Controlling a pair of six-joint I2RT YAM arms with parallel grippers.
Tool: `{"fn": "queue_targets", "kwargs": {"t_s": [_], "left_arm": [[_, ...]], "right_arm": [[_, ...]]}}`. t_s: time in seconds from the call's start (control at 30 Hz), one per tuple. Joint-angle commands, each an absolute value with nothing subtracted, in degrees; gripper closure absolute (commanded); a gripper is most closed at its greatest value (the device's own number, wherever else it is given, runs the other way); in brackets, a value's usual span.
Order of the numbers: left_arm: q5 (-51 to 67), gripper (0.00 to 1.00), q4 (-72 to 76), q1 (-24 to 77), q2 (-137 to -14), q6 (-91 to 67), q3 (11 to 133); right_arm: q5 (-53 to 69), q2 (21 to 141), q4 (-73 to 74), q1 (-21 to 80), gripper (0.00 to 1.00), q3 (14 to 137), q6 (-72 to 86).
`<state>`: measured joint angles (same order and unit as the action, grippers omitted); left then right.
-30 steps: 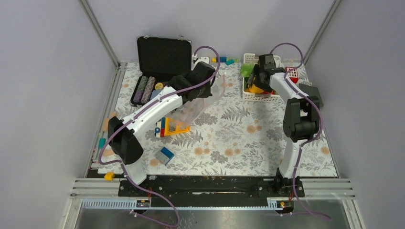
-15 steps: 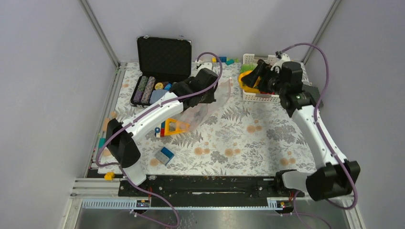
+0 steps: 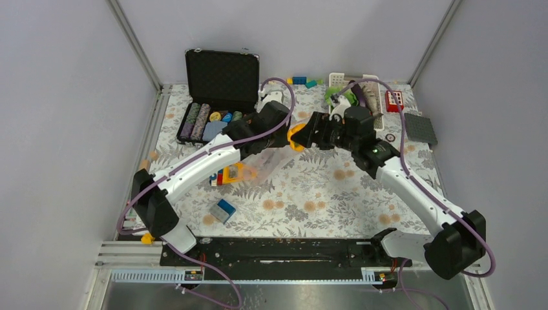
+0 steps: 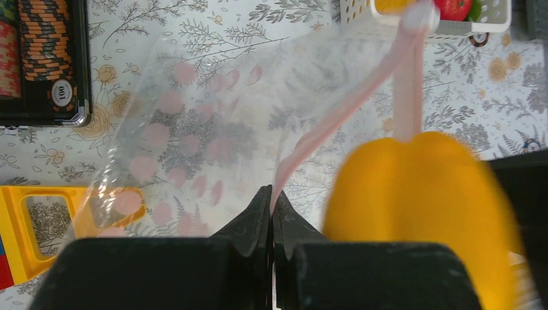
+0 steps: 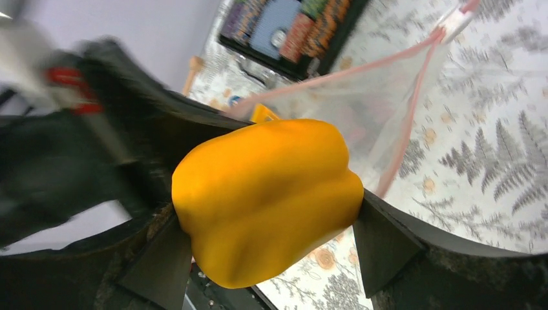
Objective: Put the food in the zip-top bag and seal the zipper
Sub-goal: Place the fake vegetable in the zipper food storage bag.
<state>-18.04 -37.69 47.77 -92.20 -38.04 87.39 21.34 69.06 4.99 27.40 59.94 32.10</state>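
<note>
The left gripper is pinching the pink zipper rim of the clear zip-top bag with its jaws shut tight, seemingly lifting one lip so the mouth is gaping for loading. Just beside that rim, the right gripper is clamping the yellow pepper from both sides, hovering it at the opening, apparently not inside yet. Farther back, the white basket is holding more food
</note>
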Motion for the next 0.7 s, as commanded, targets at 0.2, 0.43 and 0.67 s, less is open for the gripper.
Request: {"fn": "queue_targets", "kwargs": {"t_s": [0.2,0.43,0.67], "left_arm": [[-20.23,1.00,-33.84,48.28,-86.93,-40.69,86.89],[-17.09,1.00,-32.57,49.62,-86.35,-37.11,86.43],[-13.95,1.00,-29.04,52.83,-83.55,-30.76,83.38]], "right_arm": [[10.90,67.08,4.70,35.19,0.62,49.58,30.43],[12.09,67.26,7.12,37.96,0.61,49.92,25.56],[5.94,68.05,14.32,38.10,0.60,54.28,27.18]]}}
